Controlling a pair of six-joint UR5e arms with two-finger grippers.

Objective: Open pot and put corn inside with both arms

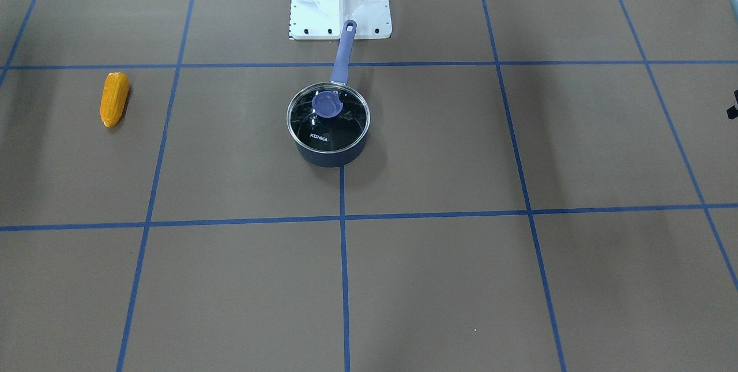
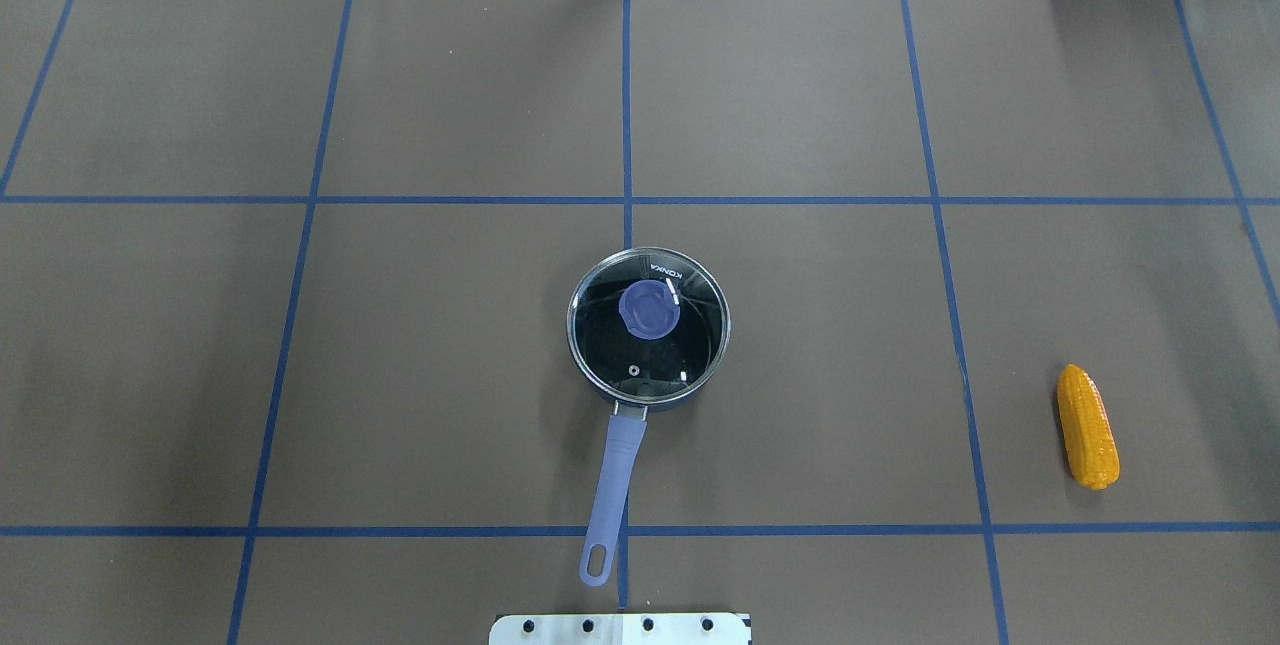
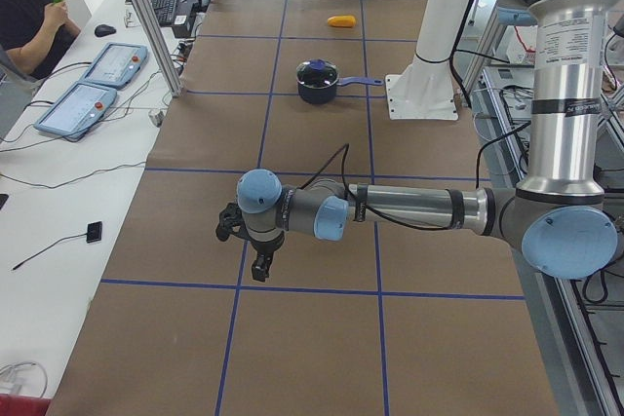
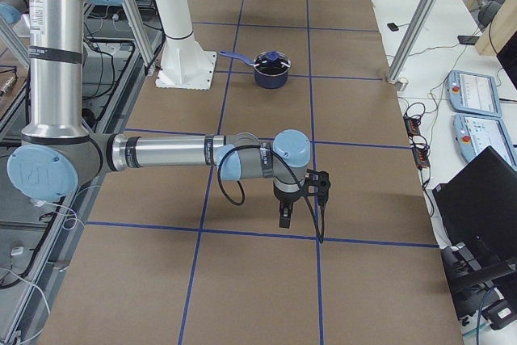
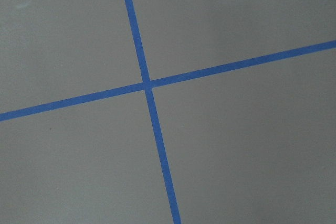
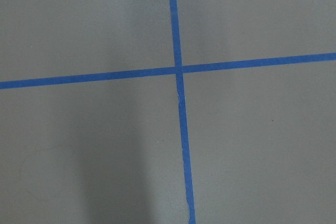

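Lid [image 2: 662, 357] on the pot [image 1: 331, 156] in the middle of the counter [image 2: 400, 375]. Best gripped squarely on the purple knob [image 2: 649, 310] and lifted straight up, clear of the rim. Well apart toward the right side, the corn [image 2: 1088, 427]. Far from both, left hand [image 3: 261, 268] and right hand [image 4: 284, 216], low over the counter; apart or together, cannot tell.

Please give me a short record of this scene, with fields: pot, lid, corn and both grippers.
pot: centre of the table, handle toward the robot
lid: on the pot, closed
corn: lying on the table, robot's right side, apart from pot
left gripper: over the table, far from pot; jaws cannot be judged
right gripper: over the table, far from pot; jaws cannot be judged
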